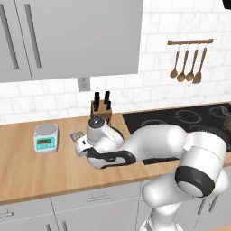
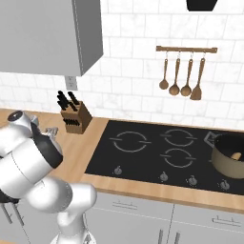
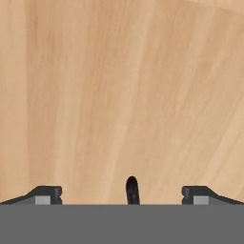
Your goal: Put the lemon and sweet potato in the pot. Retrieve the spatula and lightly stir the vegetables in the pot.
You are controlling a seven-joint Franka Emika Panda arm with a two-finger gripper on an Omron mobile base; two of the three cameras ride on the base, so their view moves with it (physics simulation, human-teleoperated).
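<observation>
The spatula lies on the wooden counter, its slotted silver head just left of my hand. The rounded tip of its black handle shows between my fingertips. My gripper points down at the counter over the handle, open, with nothing held; in the hand view the gripper has its jaws wide apart. The beige pot stands on the cooktop's right side, far from the gripper. Inside it shows the brown-orange sweet potato. The lemon is hidden.
A white kitchen scale sits left of the spatula. A knife block stands behind my hand against the wall. The black cooktop lies to the right. Wooden spoons hang on a wall rail.
</observation>
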